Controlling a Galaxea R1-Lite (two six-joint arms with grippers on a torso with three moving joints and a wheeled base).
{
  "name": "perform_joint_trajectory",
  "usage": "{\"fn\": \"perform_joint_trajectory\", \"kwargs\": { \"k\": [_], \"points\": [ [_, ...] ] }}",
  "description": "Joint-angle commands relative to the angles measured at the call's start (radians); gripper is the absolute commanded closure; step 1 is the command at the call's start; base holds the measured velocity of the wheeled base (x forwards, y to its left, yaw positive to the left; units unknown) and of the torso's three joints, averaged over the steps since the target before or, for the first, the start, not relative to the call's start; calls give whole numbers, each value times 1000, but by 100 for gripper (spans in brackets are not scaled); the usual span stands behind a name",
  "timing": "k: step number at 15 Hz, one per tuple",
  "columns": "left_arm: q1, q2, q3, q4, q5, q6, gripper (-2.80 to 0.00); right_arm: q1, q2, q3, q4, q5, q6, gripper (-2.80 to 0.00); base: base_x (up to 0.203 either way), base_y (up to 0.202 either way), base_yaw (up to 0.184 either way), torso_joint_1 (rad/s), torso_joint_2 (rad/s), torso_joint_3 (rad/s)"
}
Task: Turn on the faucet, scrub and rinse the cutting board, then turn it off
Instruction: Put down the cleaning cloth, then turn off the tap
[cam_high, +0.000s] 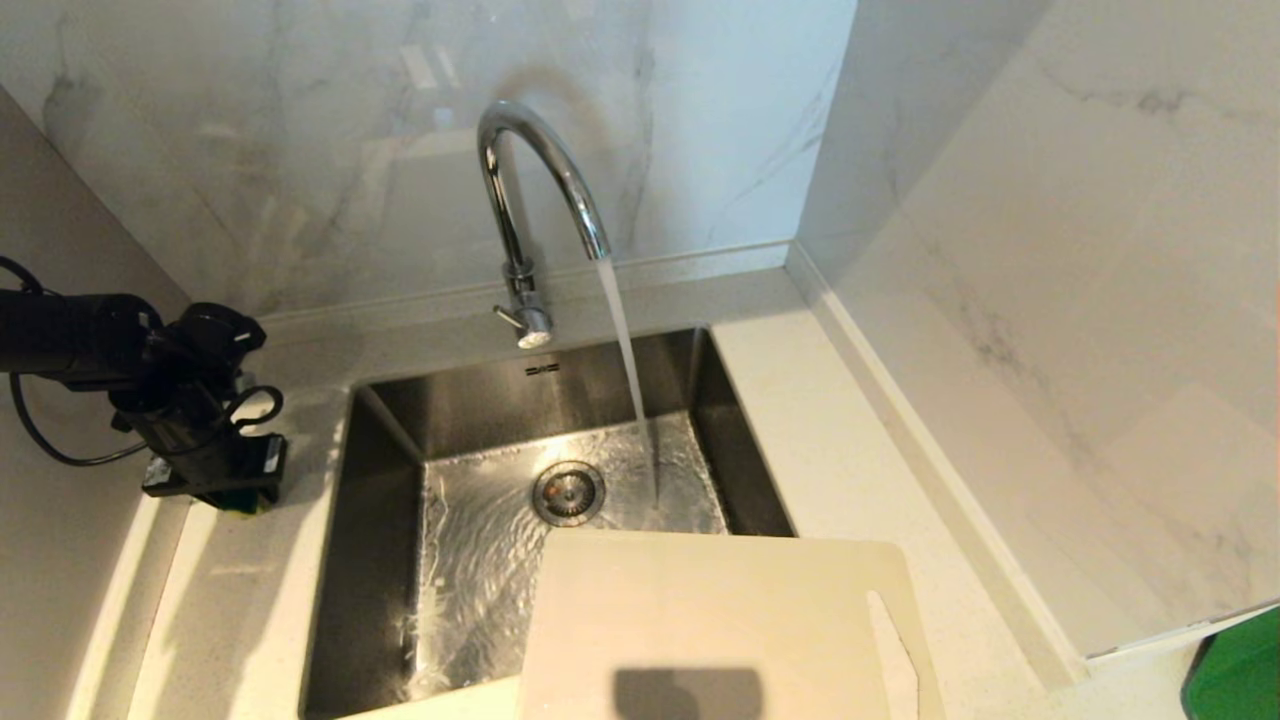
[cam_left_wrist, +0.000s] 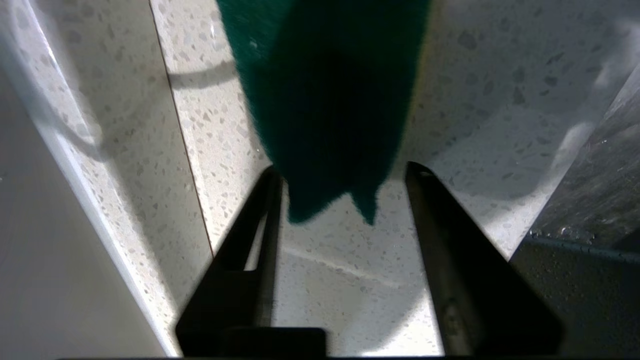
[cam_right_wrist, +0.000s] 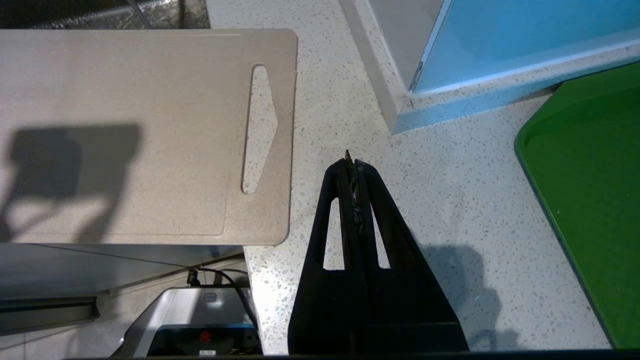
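Note:
The chrome faucet (cam_high: 530, 180) is running, and its water stream (cam_high: 625, 350) falls into the steel sink (cam_high: 380, 500). Its small lever (cam_high: 515, 318) juts out at the base. The cream cutting board (cam_high: 720, 620) lies flat across the sink's front right corner, handle slot to the right; the same cutting board (cam_right_wrist: 125, 135) appears in the right wrist view. My left gripper (cam_high: 215, 485) is low over the counter left of the sink. The left gripper (cam_left_wrist: 344, 170) is open, with the near end of a green sponge (cam_left_wrist: 330, 100) reaching between its fingertips. My right gripper (cam_right_wrist: 352, 162) is shut and empty, over the counter right of the board.
Marble walls close in behind and to the right of the sink. A green tray (cam_right_wrist: 585, 190) lies on the counter at the far right. The green-and-yellow sponge (cam_high: 248, 506) peeks out under the left gripper, near the left wall. The drain (cam_high: 568, 492) is in the wet basin.

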Motion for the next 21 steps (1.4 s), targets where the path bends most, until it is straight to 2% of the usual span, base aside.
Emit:
{"fn": "perform_joint_trajectory", "kwargs": {
  "k": [1,4,7,8,10,11,16,21],
  "points": [
    [1,-16,5,6,1,-1,-280,0,1,0,1,0,0,0,0,0,0,0,0,0],
    [-1,-67,12,22,-12,24,-280,-1,1,0,1,0,0,0,0,0,0,0,0,0],
    [-2,-140,25,64,-174,152,-280,-1,1,0,1,0,0,0,0,0,0,0,0,0],
    [-7,-154,26,70,-182,196,-280,0,1,0,1,0,0,0,0,0,0,0,0,0],
    [-36,-172,27,75,-186,242,-280,0,1,0,1,0,0,0,0,0,0,0,0,0],
    [-52,-174,25,77,-186,254,0,0,1,0,1,0,0,0,0,0,0,0,0,0],
    [-177,-124,-68,76,-184,271,0,0,1,0,1,0,0,0,0,0,0,0,0,0],
    [-284,-6,-276,32,-186,267,0,0,1,0,1,0,0,0,0,0,0,0,0,0]
  ]
}}
